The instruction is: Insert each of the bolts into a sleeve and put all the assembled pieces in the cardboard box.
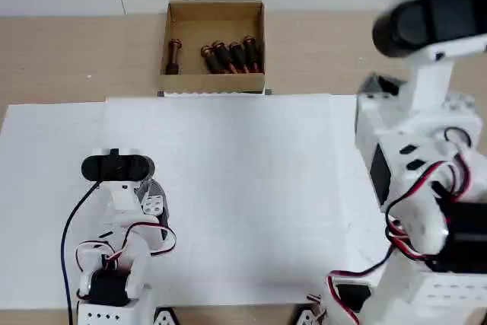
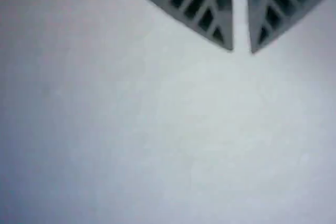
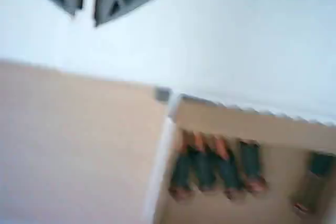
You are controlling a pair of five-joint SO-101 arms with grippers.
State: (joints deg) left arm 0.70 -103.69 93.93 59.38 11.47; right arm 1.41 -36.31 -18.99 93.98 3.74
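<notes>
The cardboard box (image 1: 214, 81) stands at the far edge of the table, behind the white sheet. Inside it lie several assembled bolt-and-sleeve pieces: one alone on the left (image 1: 174, 55) and a row on the right (image 1: 232, 56). The right wrist view shows the box (image 3: 236, 124) with the row of pieces (image 3: 210, 170) and the single piece (image 3: 311, 187). My right gripper (image 3: 84, 18) hangs shut and empty above the sheet's far right corner, short of the box. My left gripper (image 2: 241, 50) is shut, holds nothing, and sits low over bare white sheet at the near left.
A white sheet (image 1: 228, 188) covers most of the table between the arms. The left arm (image 1: 118, 188) is folded at the near left. The right arm (image 1: 415, 142) stands tall along the right side. Bare wooden tabletop (image 1: 84, 51) flanks the box.
</notes>
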